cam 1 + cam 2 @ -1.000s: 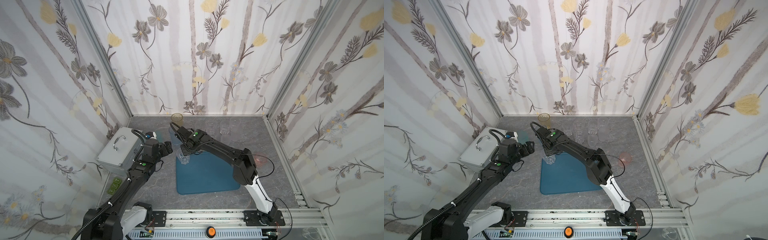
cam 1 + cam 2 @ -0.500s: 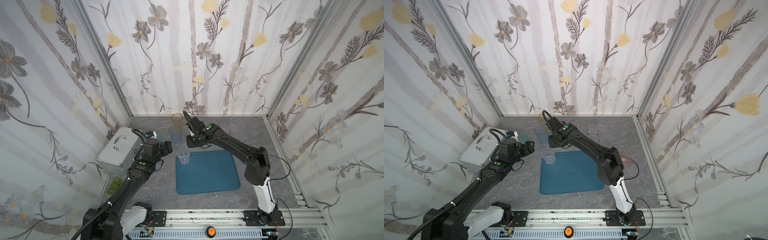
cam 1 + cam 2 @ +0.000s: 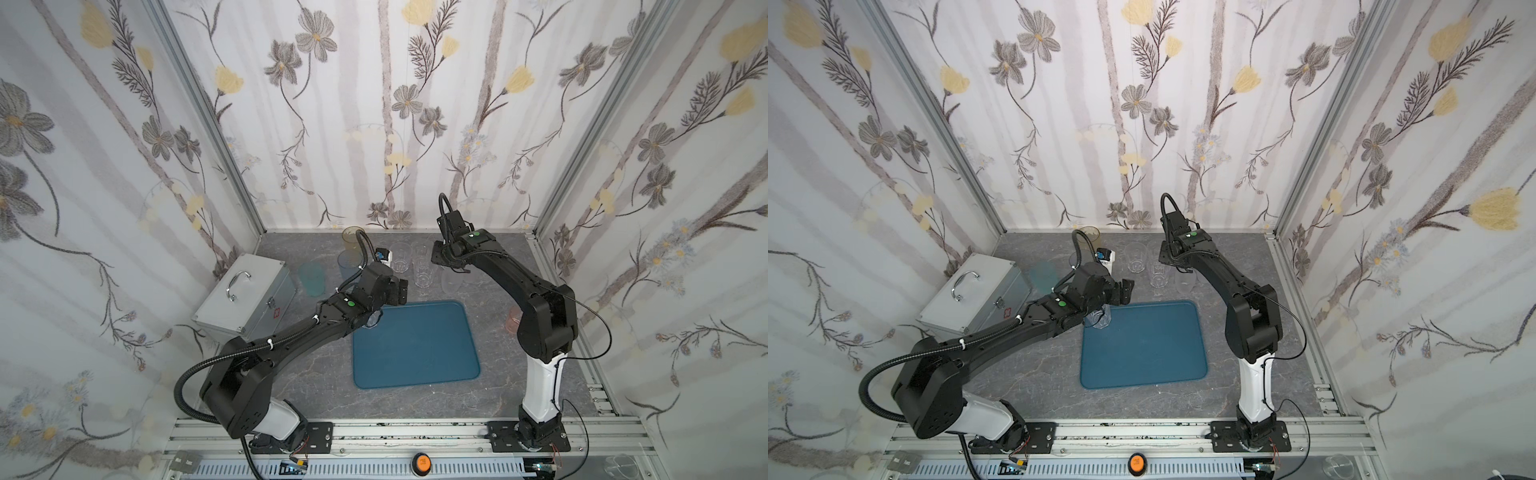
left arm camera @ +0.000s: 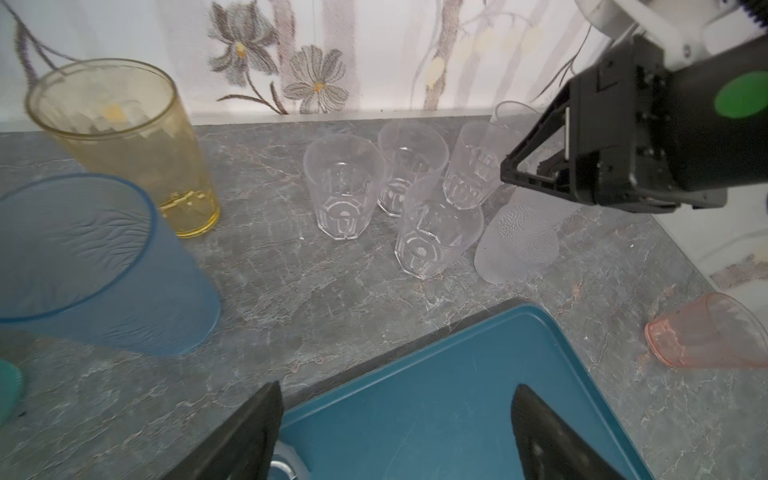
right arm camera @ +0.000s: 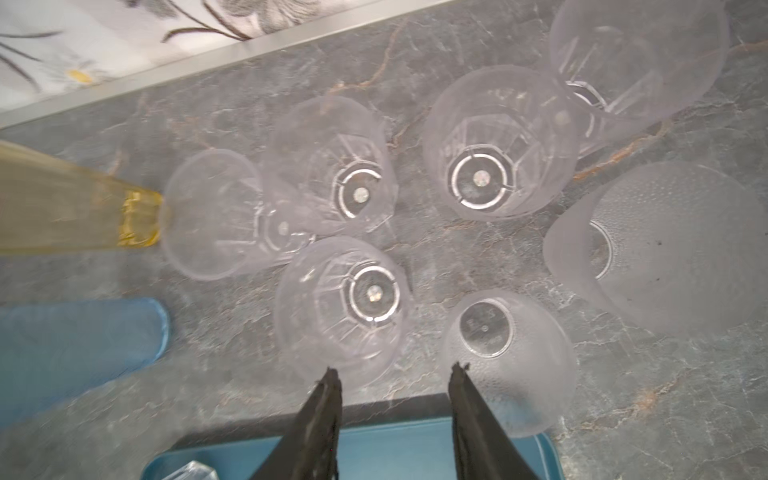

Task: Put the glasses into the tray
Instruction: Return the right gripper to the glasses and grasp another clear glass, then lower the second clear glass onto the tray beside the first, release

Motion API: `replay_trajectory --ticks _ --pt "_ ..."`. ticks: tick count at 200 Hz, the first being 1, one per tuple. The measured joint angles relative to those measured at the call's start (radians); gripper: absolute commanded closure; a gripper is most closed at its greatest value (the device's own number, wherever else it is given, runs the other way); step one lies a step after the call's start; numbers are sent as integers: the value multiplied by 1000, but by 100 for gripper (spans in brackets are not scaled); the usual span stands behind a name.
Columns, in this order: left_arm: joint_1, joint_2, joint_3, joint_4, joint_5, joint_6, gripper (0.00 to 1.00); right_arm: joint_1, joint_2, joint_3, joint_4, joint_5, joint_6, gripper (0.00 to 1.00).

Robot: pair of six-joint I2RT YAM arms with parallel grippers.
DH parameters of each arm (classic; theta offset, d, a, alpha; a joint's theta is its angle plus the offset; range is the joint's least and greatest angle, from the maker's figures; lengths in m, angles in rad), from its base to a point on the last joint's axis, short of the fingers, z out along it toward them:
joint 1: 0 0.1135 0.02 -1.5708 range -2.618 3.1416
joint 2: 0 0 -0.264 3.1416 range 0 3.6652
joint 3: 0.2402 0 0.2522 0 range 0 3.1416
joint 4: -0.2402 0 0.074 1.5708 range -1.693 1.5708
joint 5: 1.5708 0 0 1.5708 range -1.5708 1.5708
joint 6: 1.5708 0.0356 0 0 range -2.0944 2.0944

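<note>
— Flowered paper walls on three sides and a grey marbled tabletop (image 3: 316,374) below: that's what my screens give me. What do you want first?

— The tray. Where is it?

— I see the tray (image 3: 415,345) lying flat in the middle of the table, between the two arms. One clear glass (image 3: 1099,319) stands upright in its far-left corner, partly under the left arm.

— And the rest of the glasses?

— All on the table, none of them in the tray. Five clear faceted glasses (image 5: 340,303) huddle together beyond the tray, toward the back wall, with two frosted glasses (image 5: 507,361) just beside them on the right. The amber glass (image 4: 124,141) and the blue glass (image 4: 91,266) sit further left, and the teal glass (image 3: 311,278) is near the silver case (image 3: 245,295). The pink glass (image 4: 706,336) is off the tray's right side, by the right arm. It's upright.

— Grippers?

— My left gripper (image 4: 395,388) is spread wide over the tray's far edge, with nothing between its fingers. My right gripper (image 5: 394,368) hangs above the cluster, pointing down, fingers parted partway. It sits over the gap between one faceted glass and one frosted one, and it has hold of nothing.
</note>
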Motion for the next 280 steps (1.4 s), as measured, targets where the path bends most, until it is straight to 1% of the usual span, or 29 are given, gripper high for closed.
replay_trajectory --ticks 29,51,70,96,126,151,165,184,202,217,241,259,280 --pt "-34 89 33 -1 17 20 11 -6 72 56 0 3 -27 63" --pt "-39 130 45 1 38 24 11 -7 117 97 2 -2 -42 68" --pt "-38 161 49 1 50 29 11 -8 154 119 0 -2 -48 70" --pt "-39 180 51 1 74 36 11 -9 191 141 0 -2 -51 74" --pt "-39 183 52 1 86 36 11 -7 227 162 1 -6 -59 84" --pt "-39 175 51 0 82 36 11 -3 236 162 -4 -9 -69 91" --pt "-39 158 45 2 71 36 11 3 231 162 -8 2 -82 94" --pt "-34 122 22 5 51 35 11 26 202 153 -19 11 -95 95" --pt "-14 56 -14 3 21 33 11 67 132 128 -31 34 -115 95" --pt "22 -9 -47 6 0 23 10 106 45 98 -49 53 -126 95" --pt "89 -111 -97 9 -17 12 10 173 -84 8 -44 72 -125 94" --pt "132 -181 -136 12 -30 12 10 227 -117 -70 -55 78 -111 94" --pt "143 -261 -188 13 -60 16 9 294 -139 -151 -79 72 -89 94"
